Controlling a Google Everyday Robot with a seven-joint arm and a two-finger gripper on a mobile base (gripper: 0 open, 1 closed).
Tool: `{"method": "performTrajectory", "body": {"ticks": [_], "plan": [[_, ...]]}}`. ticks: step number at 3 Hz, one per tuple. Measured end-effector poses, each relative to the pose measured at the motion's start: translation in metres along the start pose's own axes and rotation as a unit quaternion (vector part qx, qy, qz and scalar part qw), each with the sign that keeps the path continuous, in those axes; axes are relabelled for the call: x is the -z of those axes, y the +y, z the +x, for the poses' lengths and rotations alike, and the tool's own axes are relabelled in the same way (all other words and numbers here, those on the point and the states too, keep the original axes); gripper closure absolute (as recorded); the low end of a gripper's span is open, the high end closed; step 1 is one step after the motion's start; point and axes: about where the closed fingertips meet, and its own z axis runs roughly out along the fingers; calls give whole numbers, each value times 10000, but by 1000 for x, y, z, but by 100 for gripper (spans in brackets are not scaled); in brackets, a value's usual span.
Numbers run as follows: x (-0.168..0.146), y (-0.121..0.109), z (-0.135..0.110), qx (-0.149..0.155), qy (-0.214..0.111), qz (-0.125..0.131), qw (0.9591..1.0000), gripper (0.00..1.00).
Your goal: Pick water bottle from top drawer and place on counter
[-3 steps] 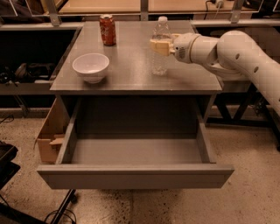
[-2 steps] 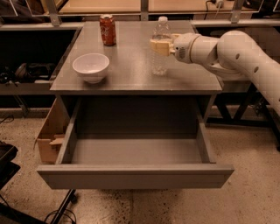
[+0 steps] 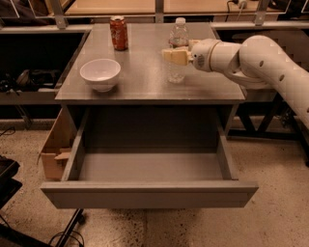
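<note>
The water bottle (image 3: 178,36) is clear with a white cap and stands upright on the grey counter (image 3: 145,72), right of centre. My gripper (image 3: 175,56) reaches in from the right at the bottle's mid-height. Its pale fingers (image 3: 172,55) are spread open at the bottle, not holding it. The top drawer (image 3: 149,169) is pulled fully out below the counter, and its grey floor shows nothing on it.
A red soda can (image 3: 119,33) stands at the back left of the counter. A white bowl (image 3: 100,73) sits front left. A cardboard box (image 3: 54,147) leans by the drawer's left side. A pale wooden table (image 3: 145,6) runs behind.
</note>
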Motion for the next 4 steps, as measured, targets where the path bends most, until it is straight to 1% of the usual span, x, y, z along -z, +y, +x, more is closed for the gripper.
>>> {"method": "performTrajectory", "body": {"ticks": [1, 2, 3, 4], "plan": [[0, 0, 0, 0, 0, 0, 10000, 0], [0, 0, 0, 0, 0, 0, 10000, 0], [24, 4, -34, 307, 78, -91, 9995, 0], [70, 8, -75, 620, 468, -185, 9968, 0]]}}
